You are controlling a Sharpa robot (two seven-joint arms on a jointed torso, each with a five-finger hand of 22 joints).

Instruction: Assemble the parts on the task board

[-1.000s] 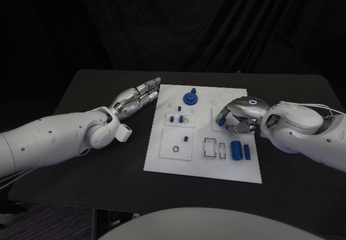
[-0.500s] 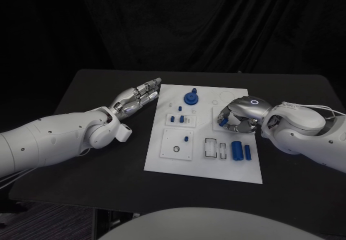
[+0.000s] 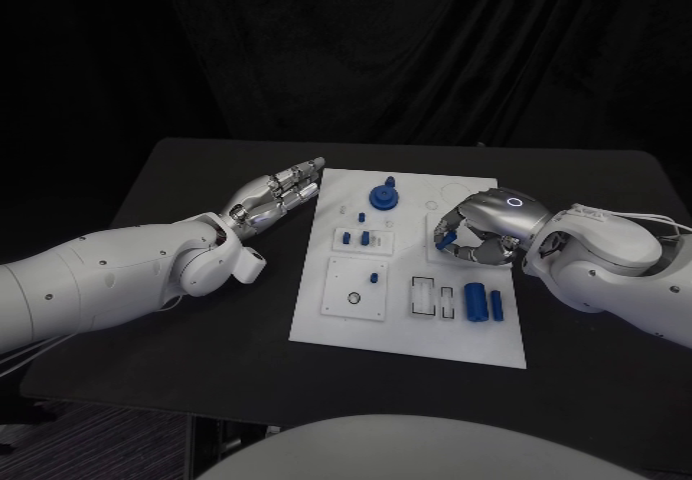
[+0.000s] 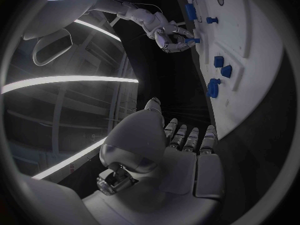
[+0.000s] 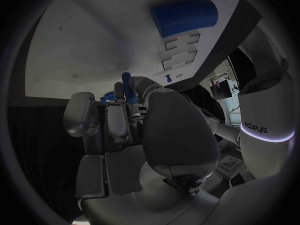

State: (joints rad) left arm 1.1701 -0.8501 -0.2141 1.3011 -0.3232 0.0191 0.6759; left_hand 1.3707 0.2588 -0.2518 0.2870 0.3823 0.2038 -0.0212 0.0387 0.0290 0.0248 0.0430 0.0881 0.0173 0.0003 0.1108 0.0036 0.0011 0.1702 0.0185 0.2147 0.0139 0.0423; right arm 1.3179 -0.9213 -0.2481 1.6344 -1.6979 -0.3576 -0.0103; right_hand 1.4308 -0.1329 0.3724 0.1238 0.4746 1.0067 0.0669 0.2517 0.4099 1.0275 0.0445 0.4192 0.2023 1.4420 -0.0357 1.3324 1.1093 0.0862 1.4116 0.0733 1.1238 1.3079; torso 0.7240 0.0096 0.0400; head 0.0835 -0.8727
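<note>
Looking down from my head, I am holding my right hand (image 3: 476, 238) over the right side of the task board (image 3: 407, 330), fingers curled and pinching a small blue part (image 3: 449, 239) at their tips, well above the board's surface. My left hand (image 3: 274, 195) is held in the air beside the board's left edge, fingers straight and pressed together, holding nothing. The part looks light, stiff and smooth — I judge it will slip or twist if I am squeezing off-centre, so the grip belongs across its short sides. Around it I am seeing a blue knob (image 3: 384, 194) standing at the far end, two small pegs (image 3: 365, 238) in a raised block, and two blue cylinders (image 3: 482, 301) lying near the right edge; the cylinders are nearest and could be nudged.

From my left wrist, my left hand (image 4: 181, 150) is stretching alongside the board's rim (image 4: 250, 85), while my right hand (image 4: 170, 35) is working far off with the blue piece at its fingertips.

From my right wrist, my fingers (image 5: 119, 120) are closing on the blue part (image 5: 125, 85) — a blue cylinder (image 5: 184, 16) lies beyond on the board.
</note>
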